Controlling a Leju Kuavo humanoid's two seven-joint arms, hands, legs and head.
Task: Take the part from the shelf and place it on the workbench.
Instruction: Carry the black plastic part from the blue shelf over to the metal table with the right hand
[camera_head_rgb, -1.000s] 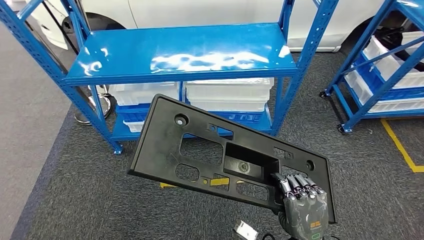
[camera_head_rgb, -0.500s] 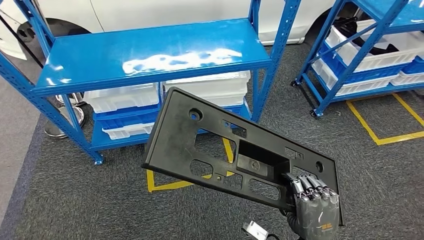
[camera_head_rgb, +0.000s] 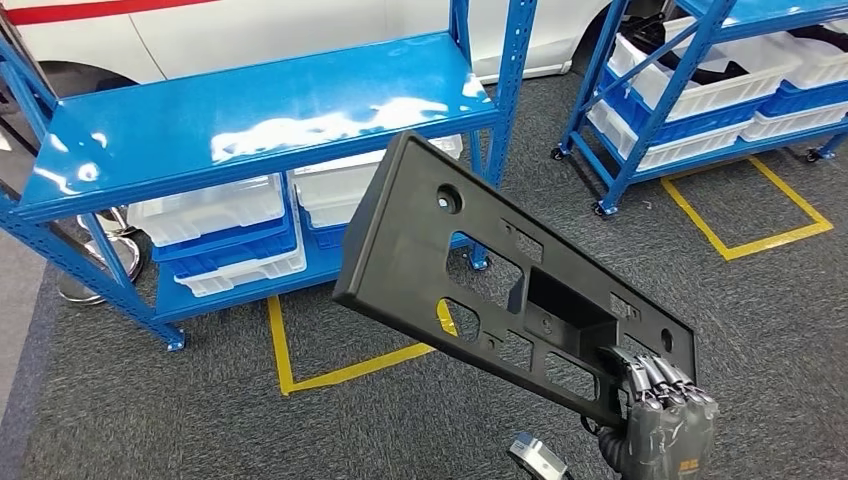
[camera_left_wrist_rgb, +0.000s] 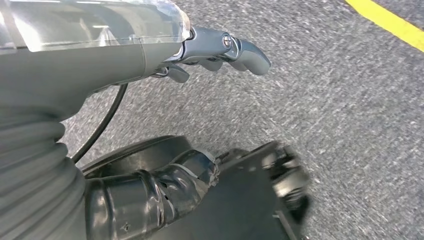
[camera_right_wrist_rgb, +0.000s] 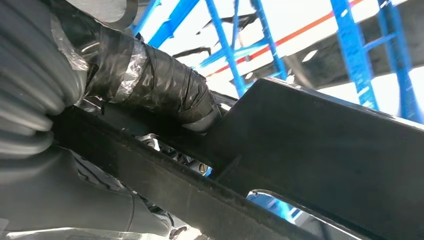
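On the lower level of the blue shelf (camera_head_rgb: 250, 110) I see white bins (camera_head_rgb: 215, 210) whose contents I can't make out, and on the second rack (camera_head_rgb: 640, 130) more white bins (camera_head_rgb: 720, 75), some with dark items inside. My right hand (camera_head_rgb: 665, 420) grips one end of the part (camera_head_rgb: 480, 270), a long black plastic panel with cut-outs and round holes, held tilted in the air above the grey carpet (camera_head_rgb: 150, 420). My left hand (camera_left_wrist_rgb: 220, 47) holds nothing, its fingers curled loosely over the floor.

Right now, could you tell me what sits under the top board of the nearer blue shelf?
Under the blue shelf, white bins sit on the lower level. The black part, held by the right hand, covers whatever lies further right.
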